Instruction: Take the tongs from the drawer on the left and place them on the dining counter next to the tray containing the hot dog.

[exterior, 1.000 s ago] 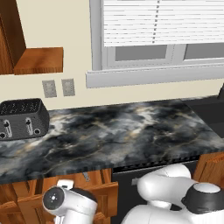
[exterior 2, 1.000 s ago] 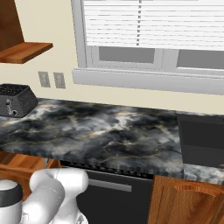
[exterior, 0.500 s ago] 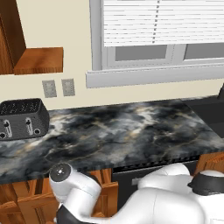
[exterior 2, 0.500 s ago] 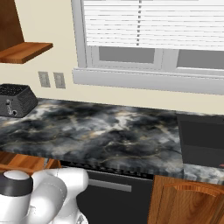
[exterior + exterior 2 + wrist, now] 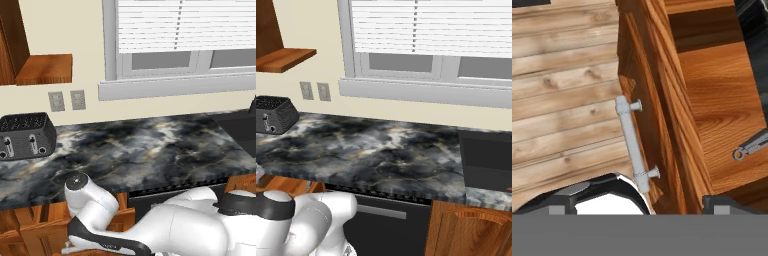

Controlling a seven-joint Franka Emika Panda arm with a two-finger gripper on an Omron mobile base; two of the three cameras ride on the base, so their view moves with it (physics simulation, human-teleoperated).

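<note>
Drawer [image 5: 712, 90] stands pulled out below my hand, its silver handle [image 5: 633, 145] just beside the wide-open gripper [image 5: 662, 202], which holds nothing. I see the end of the tongs [image 5: 753, 145] lying on the drawer floor, so I judge reaching in comes next.

No readable text, label, brand, number or sign stands anywhere. The toaster [image 5: 25, 135] on the table [image 5: 150, 150] carries only blank knobs and slots, and the two wall plates [image 5: 66, 100] above the toaster are plain, without lettering.
</note>
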